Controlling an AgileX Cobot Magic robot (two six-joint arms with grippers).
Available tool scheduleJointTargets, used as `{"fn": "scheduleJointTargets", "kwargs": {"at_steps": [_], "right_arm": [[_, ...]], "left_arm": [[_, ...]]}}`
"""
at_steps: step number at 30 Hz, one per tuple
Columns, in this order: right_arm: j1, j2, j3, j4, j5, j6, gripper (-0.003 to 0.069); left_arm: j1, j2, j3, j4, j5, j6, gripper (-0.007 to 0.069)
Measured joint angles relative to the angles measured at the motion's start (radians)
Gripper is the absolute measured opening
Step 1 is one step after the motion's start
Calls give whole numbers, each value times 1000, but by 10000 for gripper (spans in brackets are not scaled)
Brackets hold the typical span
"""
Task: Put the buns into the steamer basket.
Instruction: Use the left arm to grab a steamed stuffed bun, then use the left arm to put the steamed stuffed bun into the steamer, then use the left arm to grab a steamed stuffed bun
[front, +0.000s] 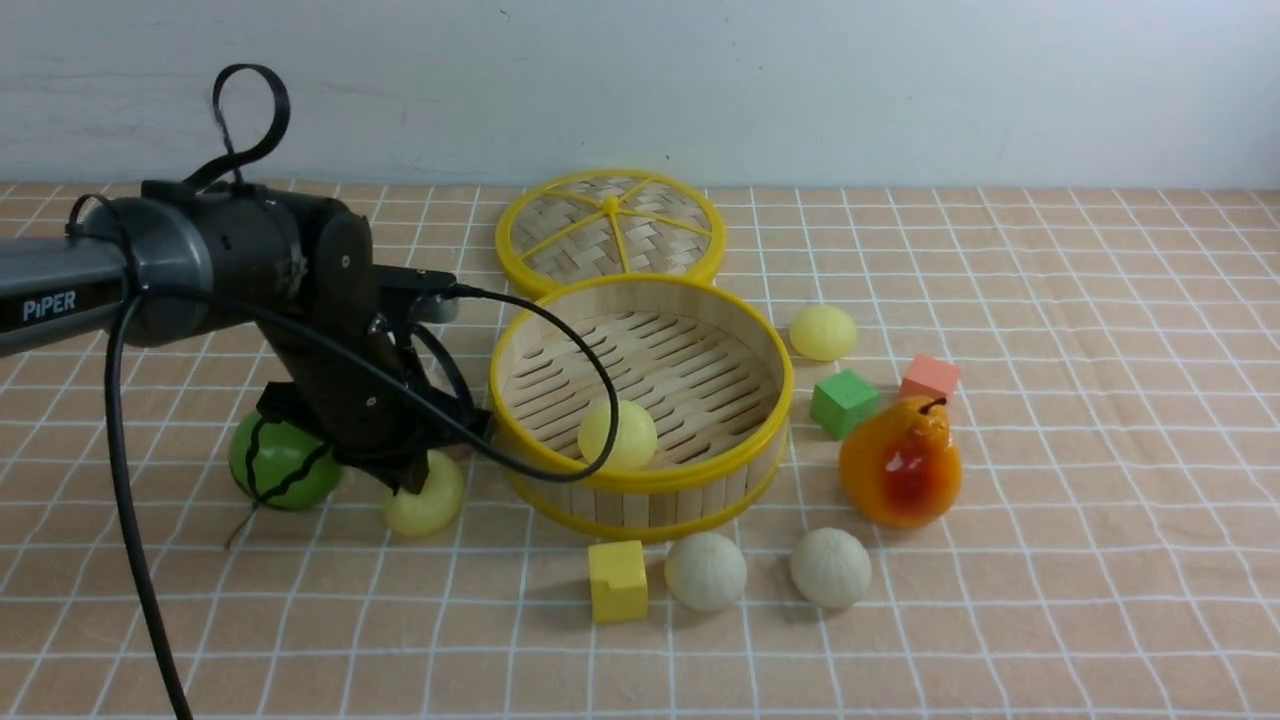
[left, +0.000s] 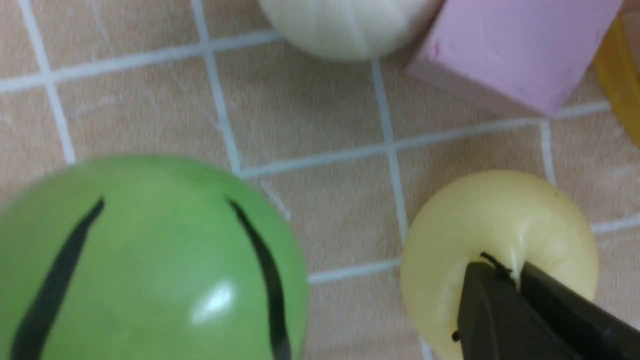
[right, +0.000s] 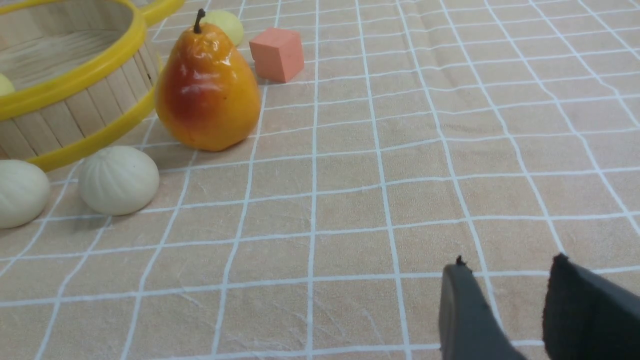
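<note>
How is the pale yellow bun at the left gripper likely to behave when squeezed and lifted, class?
Probably soft: the pale yellow bun puckers where the left gripper pinches it. Being round, it may roll if dropped; its matte skin likely resists slipping.

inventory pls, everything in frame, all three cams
steamer basket: 1, bamboo, yellow rims, centre
lid: 1, woven, yellow spokes, behind basket
yellow buns: 3, pale yellow, one in basket, one right of it, one left, gripped
white buns: 3, off-white, two in front of basket, one left, left wrist view only
cubes: 4, yellow in front, green and salmon right, pink left by basket
melon ball: 1, green, black stripes, left
pear: 1, orange, right
left gripper: 1, black, shut on yellow bun
right gripper: 1, black, open, empty
</note>
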Motion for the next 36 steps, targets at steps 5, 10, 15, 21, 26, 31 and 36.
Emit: {"fn": "scheduleJointTargets", "kwargs": {"at_steps": [5,10,15,21,26,31,36], "right_arm": [[0,0,0,0,0,0,239],[0,0,0,0,0,0,239],[0,0,0,0,0,0,239],[0,0,0,0,0,0,239],[0,0,0,0,0,0,239],[0,0,0,0,0,0,239],[0,0,0,0,0,0,239]], "left_arm": [[-21,-69,-30,-7,94,0,-13],[-90,-136,-157,-16,59,1,-13],[-98,-51,-276,-35,49,1,-13],[-97,133,-400,-117,21,58,-13],[-98,244,-475,-122,19,57,-3],[-97,269,-508,-85,38,50,115],[-97,245,-548,-83,122,50,351]]}}
